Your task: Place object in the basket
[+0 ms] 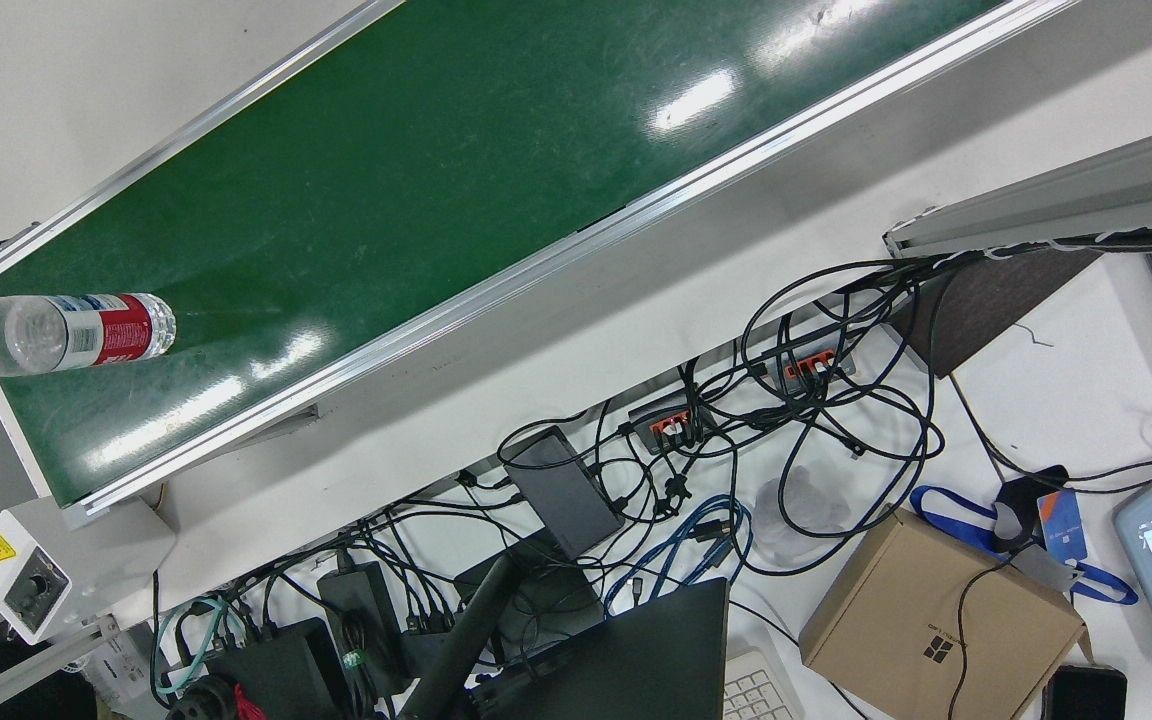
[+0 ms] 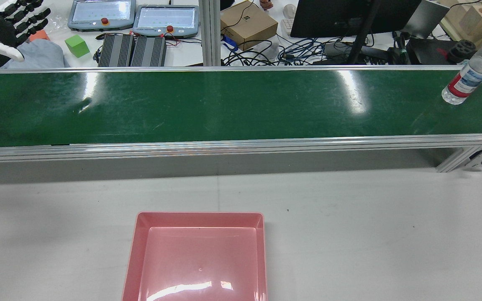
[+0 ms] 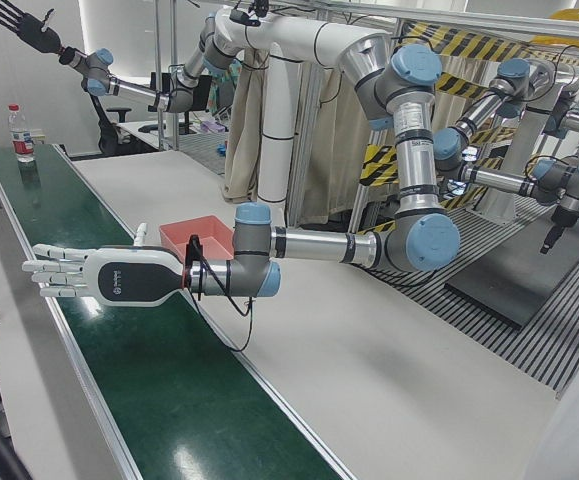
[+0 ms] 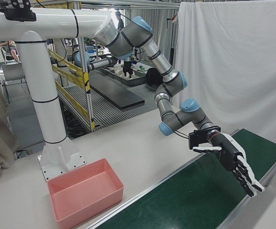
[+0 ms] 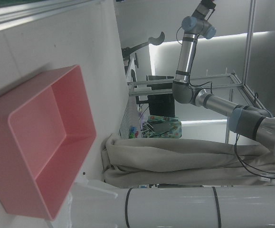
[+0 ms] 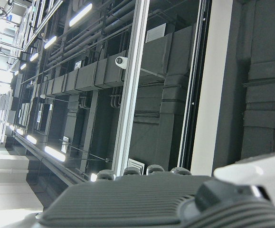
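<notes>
One upright bottle (image 2: 471, 75) on belt (image 2: 224, 104), seemingly untouched.

Behind my station a white curtain (image 4: 233, 62) hangs as a backdrop, and a beige drape (image 3: 259, 120) covers the frame on the other side. Ribbed grey floor mats (image 3: 509, 300) lie past the white table (image 2: 349, 217). Yellow-and-black hazard striping (image 3: 469, 50) marks the railings. Overhead, long strip lights (image 6: 82, 13) run along dark ducts. Tangled black cables (image 1: 816, 380) and a cardboard box (image 1: 936, 620) crowd the operators' desk.
</notes>
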`<act>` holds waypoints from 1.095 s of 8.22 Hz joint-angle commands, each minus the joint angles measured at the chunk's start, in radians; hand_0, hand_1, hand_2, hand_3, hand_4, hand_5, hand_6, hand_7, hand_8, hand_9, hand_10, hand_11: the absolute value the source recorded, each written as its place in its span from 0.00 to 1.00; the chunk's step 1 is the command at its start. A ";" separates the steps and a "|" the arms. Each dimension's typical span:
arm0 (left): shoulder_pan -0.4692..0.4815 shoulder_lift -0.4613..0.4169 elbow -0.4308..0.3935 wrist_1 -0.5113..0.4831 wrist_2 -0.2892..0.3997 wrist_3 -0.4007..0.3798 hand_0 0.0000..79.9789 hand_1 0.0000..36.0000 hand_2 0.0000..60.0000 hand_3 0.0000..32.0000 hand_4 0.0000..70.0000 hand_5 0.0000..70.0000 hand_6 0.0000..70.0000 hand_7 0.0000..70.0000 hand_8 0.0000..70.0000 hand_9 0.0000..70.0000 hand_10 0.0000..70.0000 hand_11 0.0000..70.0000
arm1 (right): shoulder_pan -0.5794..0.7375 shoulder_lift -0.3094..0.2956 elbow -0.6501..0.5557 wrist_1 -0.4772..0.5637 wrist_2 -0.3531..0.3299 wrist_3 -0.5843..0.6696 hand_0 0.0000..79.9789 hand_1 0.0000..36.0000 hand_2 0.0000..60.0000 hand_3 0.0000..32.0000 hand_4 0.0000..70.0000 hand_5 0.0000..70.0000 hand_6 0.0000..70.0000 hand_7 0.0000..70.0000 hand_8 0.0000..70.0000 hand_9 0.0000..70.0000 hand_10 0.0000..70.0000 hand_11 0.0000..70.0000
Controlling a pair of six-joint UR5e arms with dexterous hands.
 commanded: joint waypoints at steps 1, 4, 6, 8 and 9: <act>0.002 0.000 0.001 0.000 0.000 0.000 0.75 0.23 0.00 0.00 0.08 0.19 0.06 0.00 0.10 0.10 0.04 0.08 | 0.000 0.000 0.000 0.000 0.000 0.000 0.00 0.00 0.00 0.00 0.00 0.00 0.00 0.00 0.00 0.00 0.00 0.00; -0.001 0.000 -0.001 0.000 0.000 -0.003 0.75 0.23 0.00 0.00 0.03 0.19 0.04 0.00 0.08 0.08 0.02 0.06 | 0.000 0.000 0.000 0.000 0.000 0.000 0.00 0.00 0.00 0.00 0.00 0.00 0.00 0.00 0.00 0.00 0.00 0.00; 0.001 0.000 -0.001 0.000 0.000 -0.001 0.75 0.22 0.00 0.00 0.04 0.19 0.04 0.00 0.08 0.08 0.02 0.06 | 0.000 0.000 0.000 0.000 0.000 0.000 0.00 0.00 0.00 0.00 0.00 0.00 0.00 0.00 0.00 0.00 0.00 0.00; -0.002 0.000 -0.002 0.000 0.000 -0.004 0.74 0.22 0.00 0.00 0.03 0.19 0.04 0.00 0.08 0.08 0.02 0.06 | 0.000 0.000 0.000 0.000 0.000 0.000 0.00 0.00 0.00 0.00 0.00 0.00 0.00 0.00 0.00 0.00 0.00 0.00; -0.004 0.000 -0.002 -0.001 0.000 -0.004 0.74 0.22 0.00 0.01 0.03 0.18 0.03 0.00 0.07 0.07 0.02 0.06 | 0.000 0.000 0.000 0.000 0.000 0.000 0.00 0.00 0.00 0.00 0.00 0.00 0.00 0.00 0.00 0.00 0.00 0.00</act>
